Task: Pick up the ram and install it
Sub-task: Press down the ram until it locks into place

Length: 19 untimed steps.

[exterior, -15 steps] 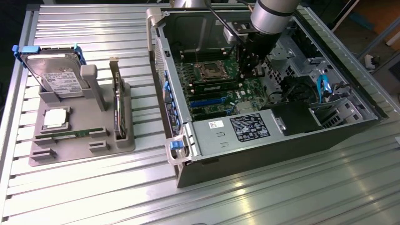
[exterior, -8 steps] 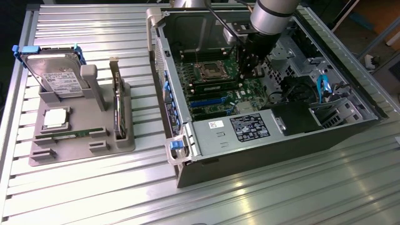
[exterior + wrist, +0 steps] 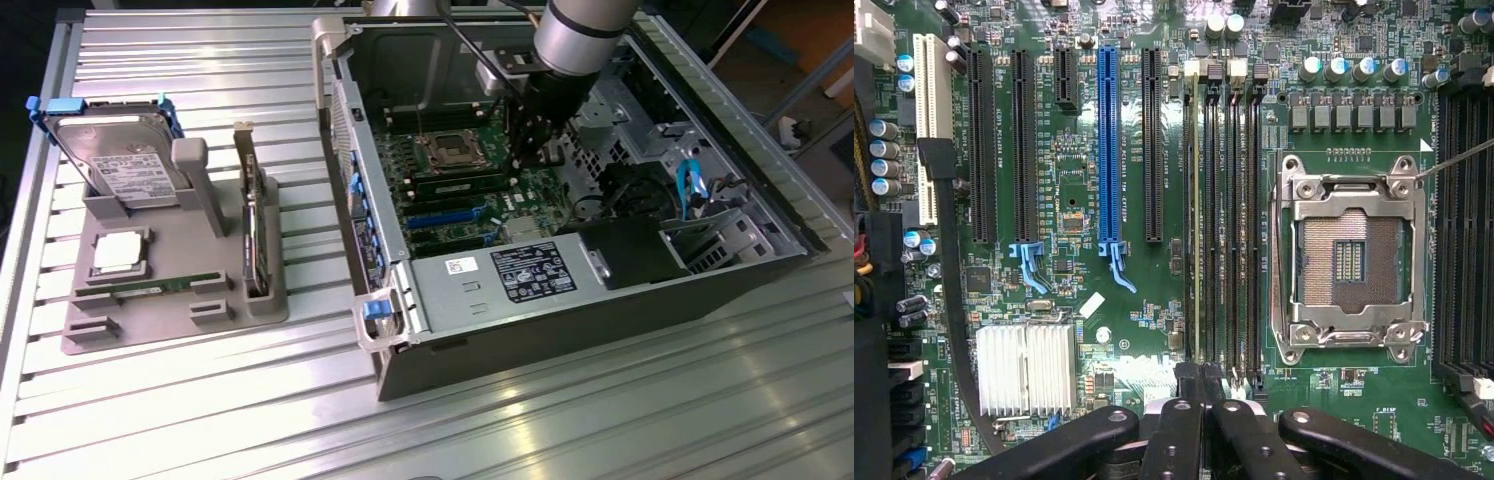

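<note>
Table (image 3: pixel 601 420) is lit bright, looks like from above, with white glare streaks along its metal ribs (worst well away from the jaws, on the open stretch beside the computer case (image 3: pixel 561 335)). Inside the case it's way dimmer, and the arm (image 3: pixel 581 35) shades the motherboard (image 3: pixel 467 190) right below the jaws. Up close it's lit flat and even, the heatsink (image 3: pixel 1024 368) near the jaws almost blows out white, and the gripper (image 3: pixel 1199 390) is just dark shapes.
</note>
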### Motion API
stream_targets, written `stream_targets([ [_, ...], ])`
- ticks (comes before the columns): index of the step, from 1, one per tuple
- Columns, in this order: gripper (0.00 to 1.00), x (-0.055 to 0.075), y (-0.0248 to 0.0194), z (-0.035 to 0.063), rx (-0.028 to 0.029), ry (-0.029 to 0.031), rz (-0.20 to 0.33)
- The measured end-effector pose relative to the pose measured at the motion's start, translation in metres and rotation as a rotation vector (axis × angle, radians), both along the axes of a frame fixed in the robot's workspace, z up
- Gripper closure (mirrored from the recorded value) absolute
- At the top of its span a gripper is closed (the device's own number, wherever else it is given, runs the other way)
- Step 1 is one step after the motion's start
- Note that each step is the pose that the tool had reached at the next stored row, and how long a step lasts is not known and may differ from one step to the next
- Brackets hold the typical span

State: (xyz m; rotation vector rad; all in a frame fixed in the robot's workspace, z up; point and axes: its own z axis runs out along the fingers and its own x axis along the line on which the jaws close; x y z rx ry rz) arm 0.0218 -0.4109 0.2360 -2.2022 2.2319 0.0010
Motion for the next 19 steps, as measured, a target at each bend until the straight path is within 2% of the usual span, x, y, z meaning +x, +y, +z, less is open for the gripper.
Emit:
stream_targets([
  [19,0.89,0.0000,-0.0011,-0.0041,-0.0004,0.0001,0.000],
])
